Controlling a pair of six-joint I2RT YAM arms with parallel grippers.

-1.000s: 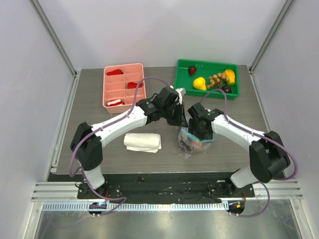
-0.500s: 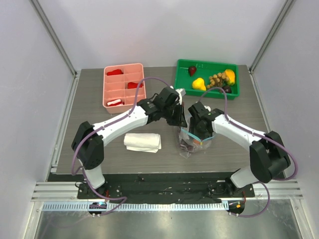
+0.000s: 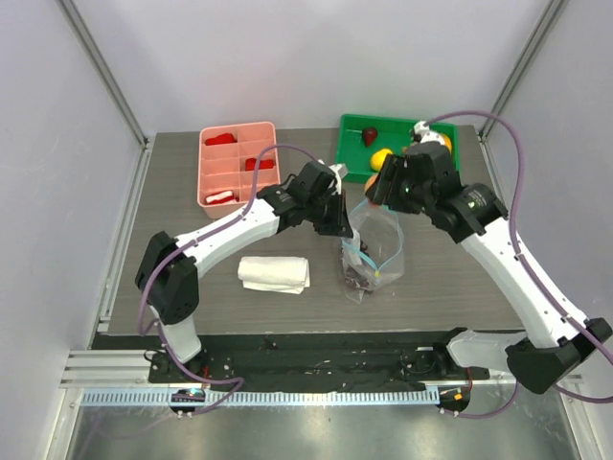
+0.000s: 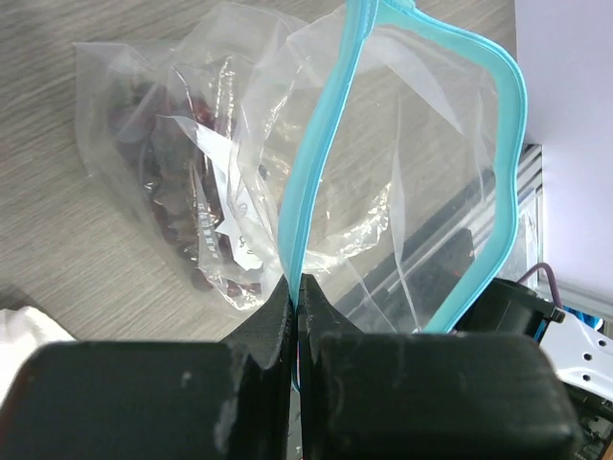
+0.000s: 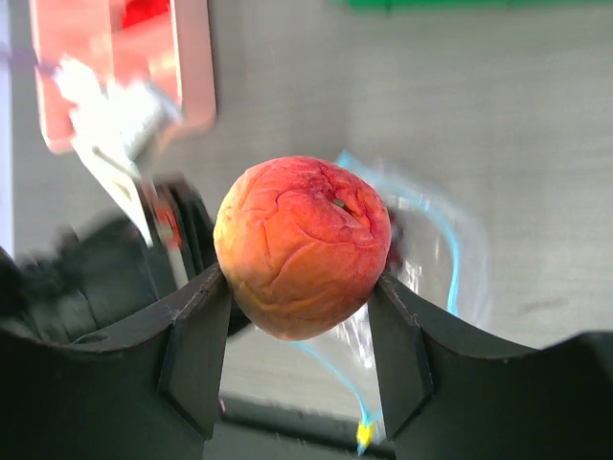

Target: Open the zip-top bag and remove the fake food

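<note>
Red-orange fruit [image 5: 302,244], wrinkled skin — in rt tool [image 5: 300,292], clear bag [image 4: 412,163] open

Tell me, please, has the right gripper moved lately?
Yes. The right gripper has left the zip-top bag, moving toward the green tray with an orange fruit.

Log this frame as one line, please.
left gripper: shut on zip-top bag rim, mouth open | right gripper: shut on orange-red fruit, outside bag | dark pieces inside bag

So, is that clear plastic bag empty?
No, a cluster of dark purple grapes shows through the clear plastic at the bottom of the zip-top bag in the left wrist view.
</note>
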